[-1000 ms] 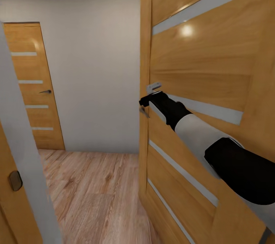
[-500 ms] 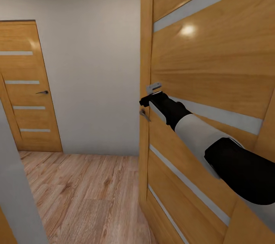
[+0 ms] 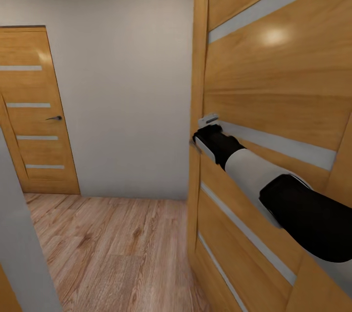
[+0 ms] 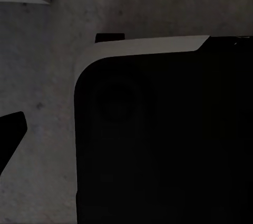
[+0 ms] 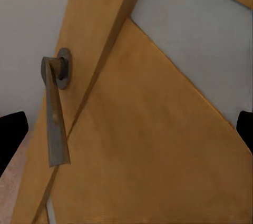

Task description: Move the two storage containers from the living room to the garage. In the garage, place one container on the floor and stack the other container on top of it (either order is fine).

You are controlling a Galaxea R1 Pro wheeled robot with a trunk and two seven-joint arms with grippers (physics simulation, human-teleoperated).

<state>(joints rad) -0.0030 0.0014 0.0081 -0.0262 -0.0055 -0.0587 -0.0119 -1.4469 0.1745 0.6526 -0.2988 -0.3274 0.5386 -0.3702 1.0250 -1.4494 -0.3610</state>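
The two storage containers are out of view. My right arm reaches forward to the free edge of a tall wooden door with pale glass strips. The right gripper sits at that edge by the latch. In the right wrist view the right gripper is open, its black fingertips far apart at either side, with the door's face between them. A grey lever handle hangs on the near face of the door by its free edge, untouched. One left fingertip shows far out to the side over rough grey floor.
Beyond the door lies a small hall with light wood plank flooring, a white wall and a second, shut wooden door at the left. A pale door frame stands close at the lower left. A dark part of my own body shows in the left wrist view.
The door's free edge has swung to the right, and my right gripper has moved right with it. Earlier the head view shifted, sliding the near frame leftward.
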